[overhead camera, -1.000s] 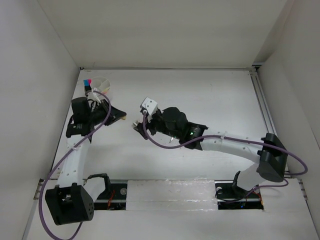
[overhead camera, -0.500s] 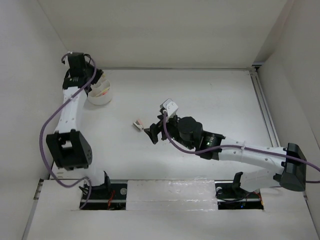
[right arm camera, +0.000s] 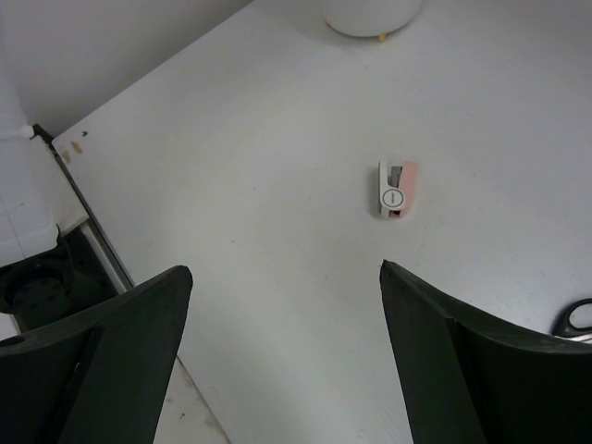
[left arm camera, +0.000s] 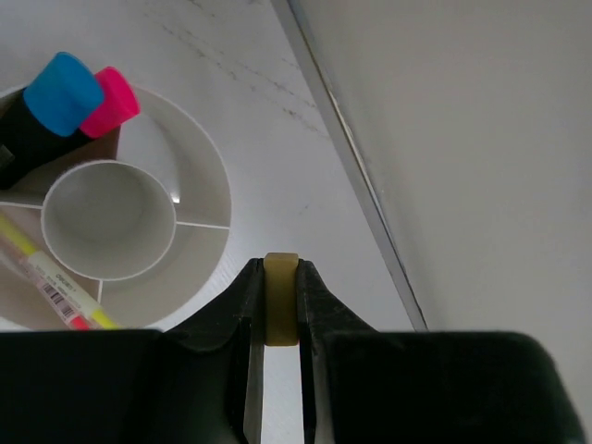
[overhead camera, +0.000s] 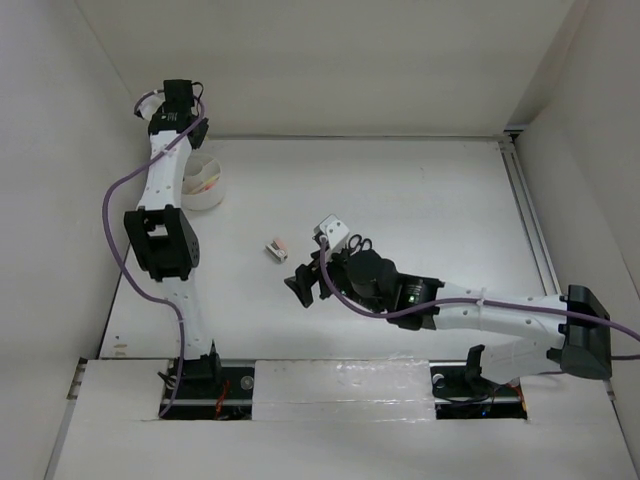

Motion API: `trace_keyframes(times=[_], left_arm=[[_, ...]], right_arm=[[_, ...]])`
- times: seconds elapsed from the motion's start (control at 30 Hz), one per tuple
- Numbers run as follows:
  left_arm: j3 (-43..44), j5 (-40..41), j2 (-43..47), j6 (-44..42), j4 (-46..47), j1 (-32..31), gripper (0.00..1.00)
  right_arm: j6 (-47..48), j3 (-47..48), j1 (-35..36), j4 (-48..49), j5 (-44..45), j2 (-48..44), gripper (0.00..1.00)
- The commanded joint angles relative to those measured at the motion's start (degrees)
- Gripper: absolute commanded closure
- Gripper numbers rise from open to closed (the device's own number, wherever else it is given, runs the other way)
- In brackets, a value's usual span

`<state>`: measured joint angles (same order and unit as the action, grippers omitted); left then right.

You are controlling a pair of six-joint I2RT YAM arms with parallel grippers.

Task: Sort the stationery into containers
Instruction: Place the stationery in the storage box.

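Left wrist view: the left gripper (left arm camera: 280, 319) has its two black fingers (left arm camera: 242, 314) pressed together on a small tan eraser (left arm camera: 280, 298), which stands upright between the tips. Below it sits the round white plastic cup (left arm camera: 218, 190), low and wide, with a round middle well and thin dividers fanning out to the outer wall. From this angle the eraser shows just outside the cup's rim, on the side toward the wall. In one outer compartment two short black markers lean side by side and touching, one with a blue cap (left arm camera: 63, 92) and one with a pink cap (left arm camera: 109, 100). A thin pale-yellow stick (left arm camera: 51, 273) with a barcode label lies in another compartment

In the top view the left arm reaches to the far left corner, its gripper (overhead camera: 176, 102) close to the back wall and the cup (overhead camera: 203, 183) just nearer than it

The right gripper (right arm camera: 287, 361) hangs over the bare white table (right arm camera: 231, 139), its dark fingers (right arm camera: 120, 342) spread wide apart and holding nothing. A small white-pink piece (right arm camera: 399, 189) lies flat on the table ahead of it, well apart from the cup. A black scissors handle (right arm camera: 579, 316) shows at the right edge of that view; from above the black-handled scissors (overhead camera: 359, 243) lie just beside the right wrist
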<state>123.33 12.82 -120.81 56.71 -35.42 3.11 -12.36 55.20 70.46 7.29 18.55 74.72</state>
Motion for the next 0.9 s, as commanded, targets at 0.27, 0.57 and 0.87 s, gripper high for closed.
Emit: trace_keyframes(times=[0.27, 0.57, 0.87], left_arm=[[3.2, 2.0, -5.2, 3.3, -1.1, 0.5, 1.0], [3.6, 3.9, -6.9, 3.2, 0.4, 0.5, 1.0], [5.9, 7.5, -10.0, 1.3, -1.4, 0.5, 1.0]], right_arm=[[-2.3, -1.1, 3.3, 1.3, 0.9, 0.4, 0.12], [-2.8, -2.7, 3.3, 1.3, 0.9, 0.4, 0.12], [-3.4, -3.8, 3.3, 1.3, 0.9, -0.1, 0.12]])
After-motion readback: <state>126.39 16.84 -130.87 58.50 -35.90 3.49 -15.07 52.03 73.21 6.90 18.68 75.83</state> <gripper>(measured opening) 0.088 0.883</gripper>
